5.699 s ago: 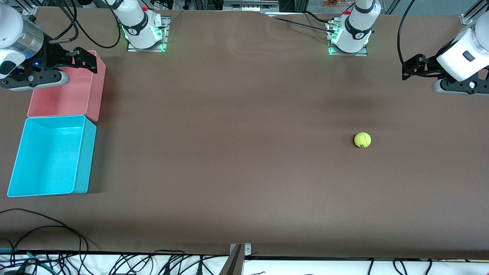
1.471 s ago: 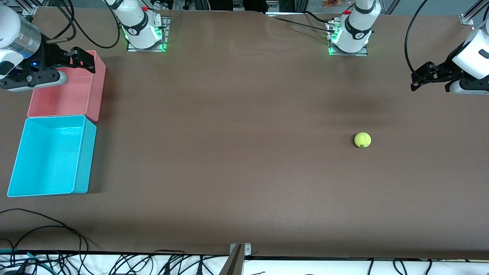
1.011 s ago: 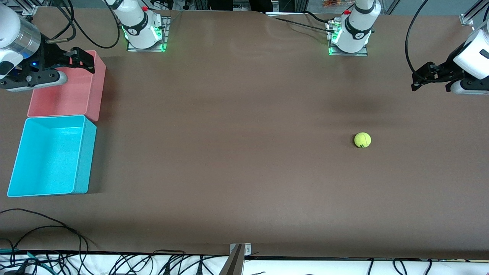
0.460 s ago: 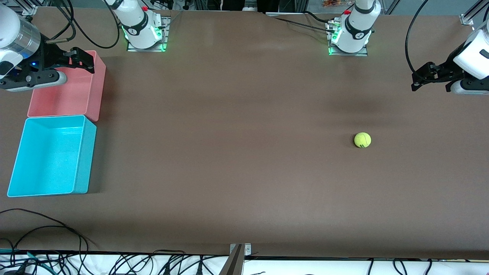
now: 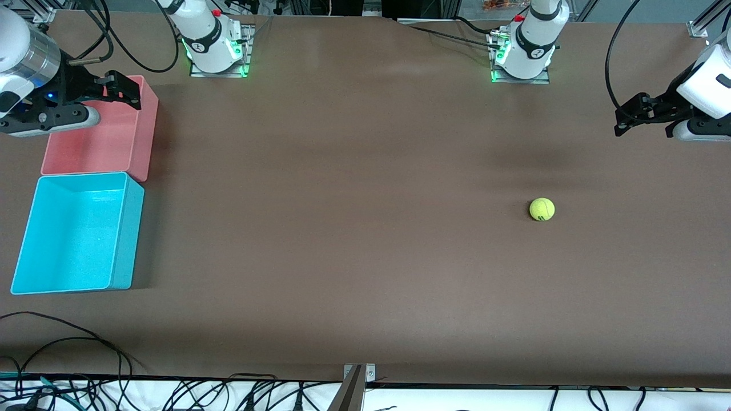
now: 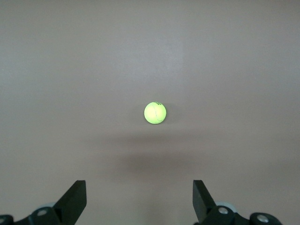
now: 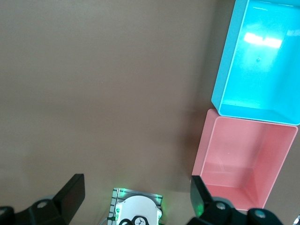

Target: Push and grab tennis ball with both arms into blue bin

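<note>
Left gripper (image 5: 625, 117) hangs wide open, tennis ball (image 5: 542, 209) well apart from it (untouched); right gripper (image 5: 123, 88), open too, hovers over pink bin (image 5: 145, 137) beside blue bin (image 5: 128, 240).

blue bin (image 7: 234, 61) cropped (top edge), ball (image 6: 155, 113) mark illegible

We see a pink bin (image 5: 97, 142) on the brown table (image 5: 354, 228), at the right arm's end, open side up. Black cables (image 5: 68, 354) trail over the table's edge nearest the front camera, where a small metal bracket (image 5: 358, 374) sits midway along it.
</note>
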You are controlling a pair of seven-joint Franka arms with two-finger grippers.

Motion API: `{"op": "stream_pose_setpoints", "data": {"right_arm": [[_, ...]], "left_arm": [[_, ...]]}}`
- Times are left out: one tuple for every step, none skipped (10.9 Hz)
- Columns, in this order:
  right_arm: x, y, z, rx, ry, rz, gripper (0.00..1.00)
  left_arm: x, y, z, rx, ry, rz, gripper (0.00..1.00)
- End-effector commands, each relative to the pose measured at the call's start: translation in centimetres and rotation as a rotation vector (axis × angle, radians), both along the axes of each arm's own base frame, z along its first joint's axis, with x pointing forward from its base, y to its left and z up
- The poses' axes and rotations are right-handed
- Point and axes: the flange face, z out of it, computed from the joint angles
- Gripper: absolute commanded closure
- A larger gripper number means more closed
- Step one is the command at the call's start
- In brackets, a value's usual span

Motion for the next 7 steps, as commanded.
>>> {"op": "stream_pose_setpoints", "data": {"right_arm": [[0.06, -0.48, 0.47, -0.021, -0.002, 0.015, 0.0], [0.07, -0.4, 0.48, -0.021, -0.004, 0.016, 0.0], [0.17, -0.39, 0.5, -0.021, -0.008, 0.017, 0.0], [0.2, -0.38, 0.45, -0.02, -0.01, 0.017, 0.0], [0.27, -0.41, 0.38, -0.023, -0.01, 0.017, 0.0], [0.21, -0.42, 0.45, -0.023, -0.01, 0.017, 0.0], [0.21, -0.42, 0.45, -0.023, -0.01, 0.017, 0.0]], "left_arm": [[-0.28, -0.2, 0.19, -0.016, -0.001, 0.001, 0.0], [-0.26, -0.18, 0.2, -0.014, -0.003, 0.001, 0.0], [-0.27, -0.18, 0.19, -0.014, -0.001, 0.001, 0.0], [-0.26, -0.18, 0.2, -0.014, -0.003, 0.001, 0.0], [-0.27, -0.12, 0.19, -0.016, -0.001, 0.003, 0.0], [-0.28, -0.2, 0.19, -0.016, -0.001, 0.001, 0.0], [-0.26, -0.1, 0.2, -0.014, -0.003, 0.003, 0.0]]}}
